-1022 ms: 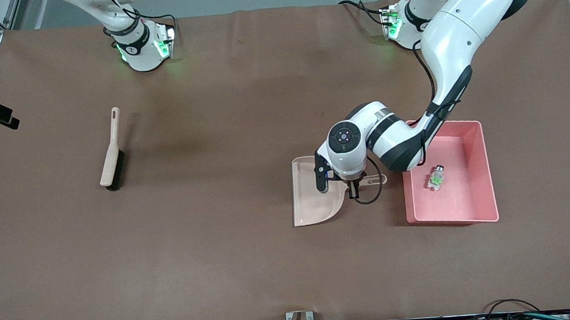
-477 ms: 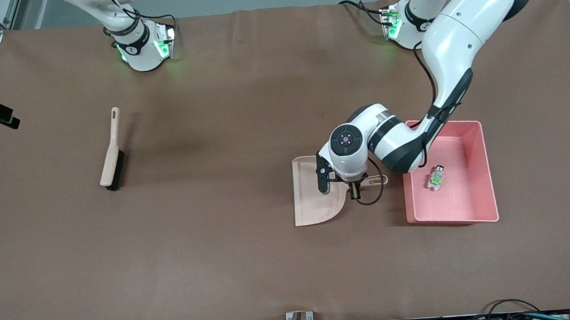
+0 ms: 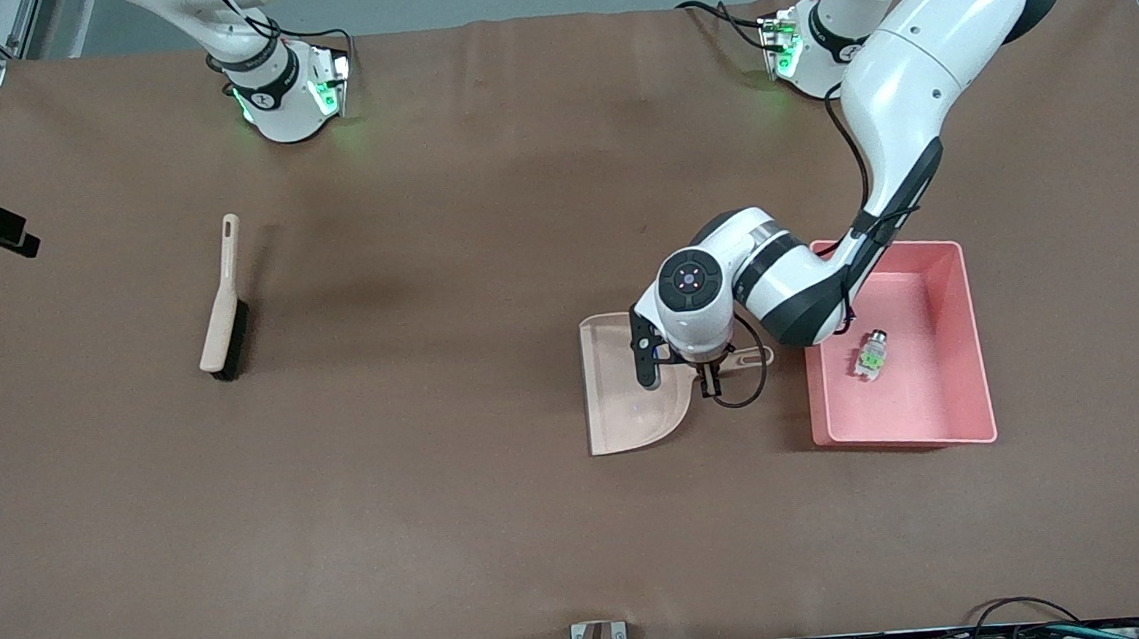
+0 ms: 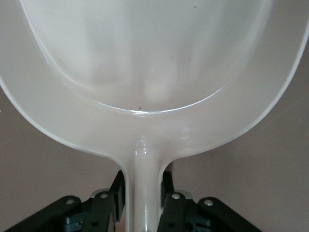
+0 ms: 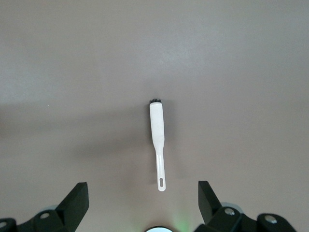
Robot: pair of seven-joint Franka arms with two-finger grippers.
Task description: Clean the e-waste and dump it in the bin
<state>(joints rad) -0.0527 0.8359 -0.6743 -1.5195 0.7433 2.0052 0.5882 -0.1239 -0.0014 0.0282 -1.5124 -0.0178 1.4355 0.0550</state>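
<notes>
Brush point(image 3: 223, 302) comes first, lying toward the right arm's end of the table and well apart from everything else. Its long axis runs with the handle toward the robots' bases and the dark bristles nearer the front camera. The right gripper point(image 5: 143, 198) hangs high over it with its jaws spread wide and nothing between them. That arm waits.

Next comes the dustpan point(image 3: 625, 396), near the middle of the table. Its long axis runs along the table, with the wide mouth toward the right arm's end and the thin handle pointing at the bin. The left gripper point(image 3: 707, 382) has its jaws pressed onto that handle just where it leaves the scoop. The left wrist view shows the scoop bare, with no piece in it. I cannot tell whether the dustpan rests on the cloth or is held just off it.

Last comes the bin point(image 3: 978, 351), just beside the handle's tip and toward the left arm's end. The left arm is much the nearer to it. The whitish-grey piece point(image 3: 871, 355), with its green part, lies inside on the floor, clear of the walls. The dark cylinder shows nowhere. The left arm's elbow covers one corner of the bin, so it may lie there.

With the scoop empty, the dump looks done. The next move likely turns on freeing the handle.
</notes>
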